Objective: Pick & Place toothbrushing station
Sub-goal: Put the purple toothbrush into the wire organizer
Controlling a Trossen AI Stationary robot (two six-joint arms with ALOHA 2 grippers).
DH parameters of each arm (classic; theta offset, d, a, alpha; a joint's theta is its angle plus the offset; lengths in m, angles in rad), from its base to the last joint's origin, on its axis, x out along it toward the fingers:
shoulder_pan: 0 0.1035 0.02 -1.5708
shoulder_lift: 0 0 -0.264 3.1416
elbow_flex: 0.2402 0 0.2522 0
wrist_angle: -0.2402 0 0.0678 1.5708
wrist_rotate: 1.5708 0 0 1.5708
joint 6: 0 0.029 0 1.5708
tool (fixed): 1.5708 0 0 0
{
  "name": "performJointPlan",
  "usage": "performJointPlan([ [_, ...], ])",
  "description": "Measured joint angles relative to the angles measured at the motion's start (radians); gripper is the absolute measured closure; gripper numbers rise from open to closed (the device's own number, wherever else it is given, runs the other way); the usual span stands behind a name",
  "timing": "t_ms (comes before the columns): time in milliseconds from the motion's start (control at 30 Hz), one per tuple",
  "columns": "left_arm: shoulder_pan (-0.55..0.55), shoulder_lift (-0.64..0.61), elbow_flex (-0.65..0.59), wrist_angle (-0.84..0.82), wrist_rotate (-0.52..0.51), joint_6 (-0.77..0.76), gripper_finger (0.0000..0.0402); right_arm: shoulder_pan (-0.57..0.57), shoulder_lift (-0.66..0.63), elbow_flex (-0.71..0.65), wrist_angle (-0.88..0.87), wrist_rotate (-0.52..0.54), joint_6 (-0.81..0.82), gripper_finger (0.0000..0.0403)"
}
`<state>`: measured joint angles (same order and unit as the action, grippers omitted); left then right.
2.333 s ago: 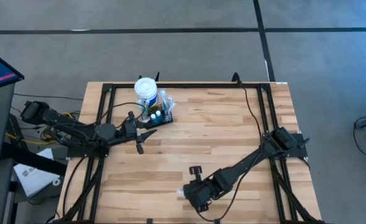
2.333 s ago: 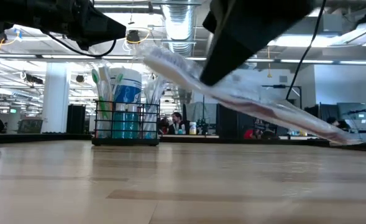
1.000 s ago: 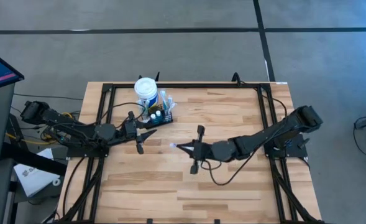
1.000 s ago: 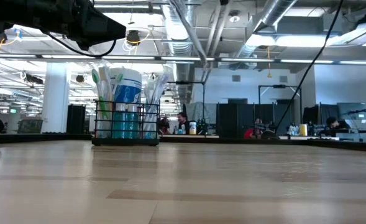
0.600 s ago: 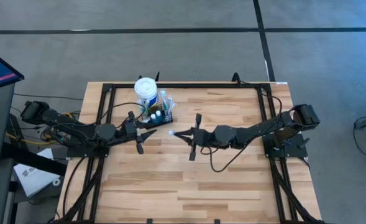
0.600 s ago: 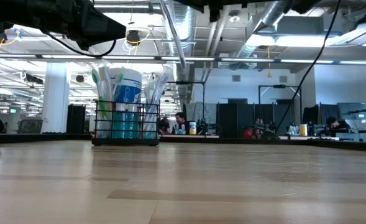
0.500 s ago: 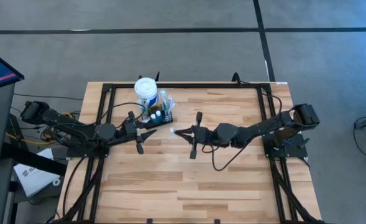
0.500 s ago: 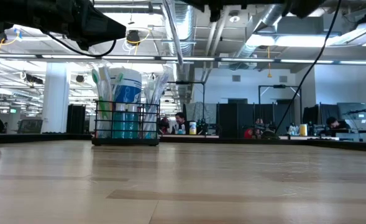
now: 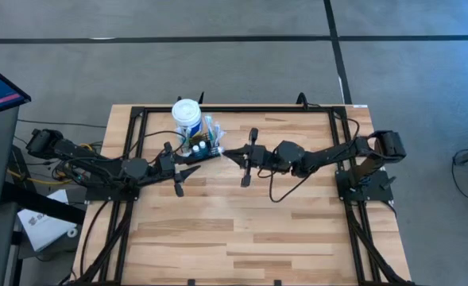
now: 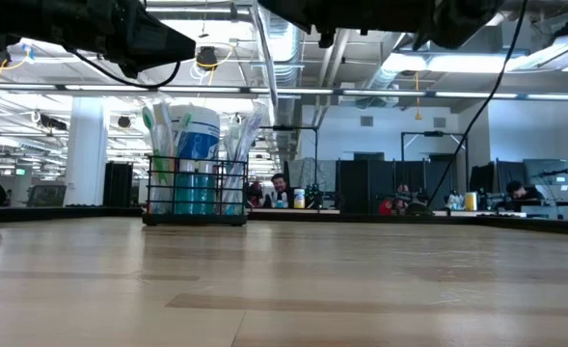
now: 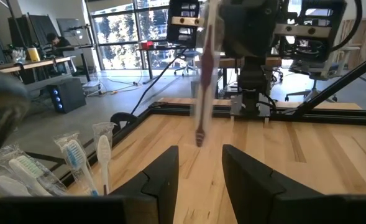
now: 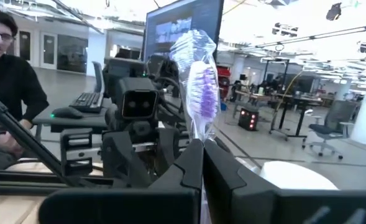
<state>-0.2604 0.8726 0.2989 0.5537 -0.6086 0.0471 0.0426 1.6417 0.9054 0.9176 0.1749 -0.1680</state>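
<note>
Right gripper (image 9: 227,152), clenched on a wrapped toothbrush (image 12: 198,93), has moved closer and is now just beside the toothbrushing station (image 9: 203,148), which stands by the white tub (image 9: 187,115). Left gripper (image 9: 187,173) waits near the station, fingers apart.

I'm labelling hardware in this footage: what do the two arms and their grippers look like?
Both arms are dark, slim and jointed, mounted at opposite table edges. Black cables loop loosely along each. The left gripper and right gripper each end in two black tapered fingers, flat and angular up close. No markings are readable.
</note>
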Motion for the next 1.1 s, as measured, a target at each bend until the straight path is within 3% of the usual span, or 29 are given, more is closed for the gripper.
performJointPlan([
  [267, 0.000, 0.000, 0.000, 0.000, 0.000, 0.000, 0.0285, -0.059, 0.050, 0.000, 0.076, -0.061, 0.006, 0.0403],
  [633, 0.000, 0.000, 0.000, 0.001, 0.000, 0.000, 0.0285, -0.178, 0.282, 0.001, 0.514, -0.230, 0.144, 0.0403],
  [1100, 0.000, 0.000, 0.000, 0.003, 0.000, 0.000, 0.0285, -0.229, 0.329, 0.006, 0.583, -0.260, 0.171, 0.0403],
])
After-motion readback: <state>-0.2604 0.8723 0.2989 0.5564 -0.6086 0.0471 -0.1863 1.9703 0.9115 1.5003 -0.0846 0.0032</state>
